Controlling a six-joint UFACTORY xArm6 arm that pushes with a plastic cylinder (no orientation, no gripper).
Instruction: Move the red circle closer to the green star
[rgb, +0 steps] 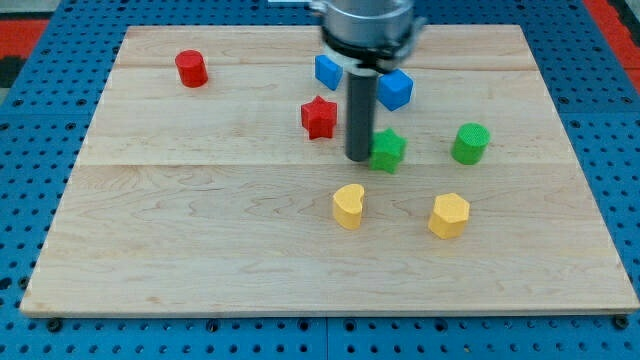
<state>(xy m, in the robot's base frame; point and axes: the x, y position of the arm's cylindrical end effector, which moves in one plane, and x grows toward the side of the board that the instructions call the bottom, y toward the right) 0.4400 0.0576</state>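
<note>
The red circle (191, 69) is a short red cylinder near the board's top left. The green star (388, 150) lies right of the board's middle. My tip (358, 158) rests on the board just left of the green star, touching or nearly touching it, and right of the red star (318, 117). The red circle is far to the view's left and above my tip. The rod rises from the tip and hides part of the board behind it.
A blue block (327, 71) and a blue cube (395, 89) flank the rod near the top. A green cylinder (469, 143) is right of the green star. A yellow heart (348, 206) and a yellow hexagon (449, 215) lie below. The wooden board (150, 250) sits on blue pegboard.
</note>
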